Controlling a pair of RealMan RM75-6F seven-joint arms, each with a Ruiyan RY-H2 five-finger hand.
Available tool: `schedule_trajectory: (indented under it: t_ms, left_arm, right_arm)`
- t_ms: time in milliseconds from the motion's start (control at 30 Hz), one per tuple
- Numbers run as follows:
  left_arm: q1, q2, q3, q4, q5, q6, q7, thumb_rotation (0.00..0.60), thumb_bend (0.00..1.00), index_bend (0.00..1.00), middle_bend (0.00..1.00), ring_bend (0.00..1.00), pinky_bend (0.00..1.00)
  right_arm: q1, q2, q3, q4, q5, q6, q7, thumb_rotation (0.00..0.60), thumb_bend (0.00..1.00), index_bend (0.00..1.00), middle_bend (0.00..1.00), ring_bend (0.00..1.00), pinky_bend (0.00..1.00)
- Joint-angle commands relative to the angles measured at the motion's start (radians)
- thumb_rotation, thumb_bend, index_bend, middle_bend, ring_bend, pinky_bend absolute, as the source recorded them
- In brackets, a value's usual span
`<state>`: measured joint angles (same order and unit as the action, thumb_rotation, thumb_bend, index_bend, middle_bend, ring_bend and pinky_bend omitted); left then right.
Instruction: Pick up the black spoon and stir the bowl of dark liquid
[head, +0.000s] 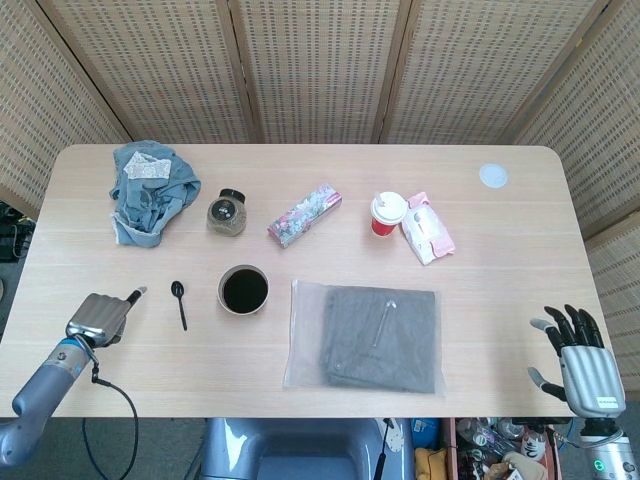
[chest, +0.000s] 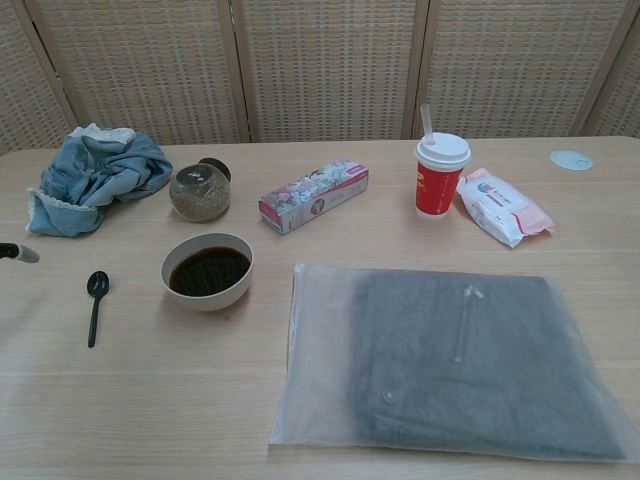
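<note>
The black spoon (head: 179, 303) lies flat on the table, left of the bowl of dark liquid (head: 243, 290); in the chest view the spoon (chest: 95, 304) and bowl (chest: 207, 270) sit at front left. My left hand (head: 100, 316) hovers over the table's front left, a short way left of the spoon, one finger pointing toward it and the others curled; it holds nothing. Only a fingertip (chest: 20, 253) shows at the chest view's left edge. My right hand (head: 583, 362) hangs off the table's front right corner, fingers spread.
A clear bag holding grey cloth (head: 366, 336) lies right of the bowl. Behind are a blue cloth heap (head: 147, 190), a small jar (head: 226, 211), a floral box (head: 304, 214), a red cup with a straw (head: 386, 213), a wipes pack (head: 428, 227) and a white disc (head: 492, 176).
</note>
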<state>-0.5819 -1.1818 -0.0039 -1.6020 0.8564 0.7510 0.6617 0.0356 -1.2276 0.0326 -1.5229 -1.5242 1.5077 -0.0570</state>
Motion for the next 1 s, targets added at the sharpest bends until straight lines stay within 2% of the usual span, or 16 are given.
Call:
schedule_trajectory:
  t_ms: [33,367,1000]
  left_arm:
    - [-0.048,-0.040,0.017,0.047,-0.059,-0.034,0.026,0.600,0.86,0.01,0.77,0.72,0.64]
    - [-0.142,-0.102,0.056,0.120,-0.150,-0.079,0.036,0.600,0.86,0.01,0.77,0.72,0.64]
    - [-0.239,-0.181,0.111,0.211,-0.203,-0.110,0.015,0.600,0.86,0.01,0.77,0.72,0.63]
  right_arm:
    - [0.000,-0.001,0.001,0.000,0.001,0.000,0.000,0.600,0.34,0.29,0.25,0.11,0.12]
    - [-0.006,-0.005,0.002,0.008,0.004,0.006,0.004,0.600,0.34,0.29,0.26,0.12,0.12]
    - [-0.017,0.000,0.003,0.007,0.018,0.008,-0.001,0.600,0.34,0.29,0.27,0.14,0.12]
